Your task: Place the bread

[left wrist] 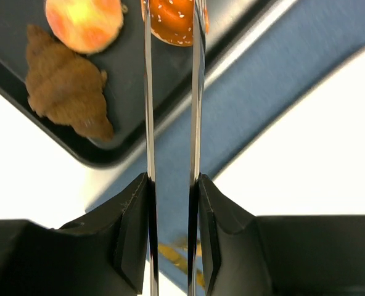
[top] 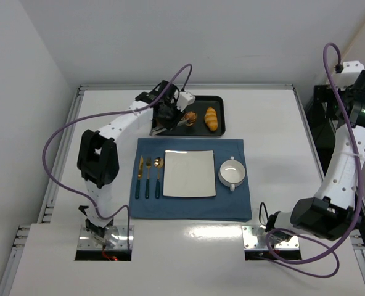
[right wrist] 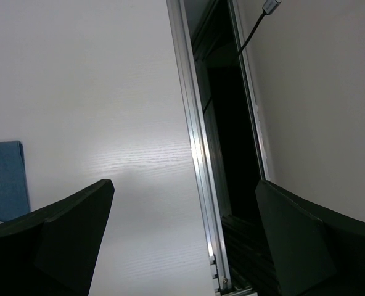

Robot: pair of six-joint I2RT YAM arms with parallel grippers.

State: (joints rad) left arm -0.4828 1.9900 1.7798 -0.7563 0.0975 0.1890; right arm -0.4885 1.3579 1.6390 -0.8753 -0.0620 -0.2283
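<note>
**A:** State of the left tool?
**B:** Blades almost together, clamped on the bread, above the black tray on the far side of the tabletop.
**A:** And the right tool?
**B:** Spread wide, gripping nothing, far right.

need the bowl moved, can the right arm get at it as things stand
Probably yes: the bowl sits open at the mat's right end, nearest the right arm; the left arm reaches over the tray, so nothing blocks the way.
</note>
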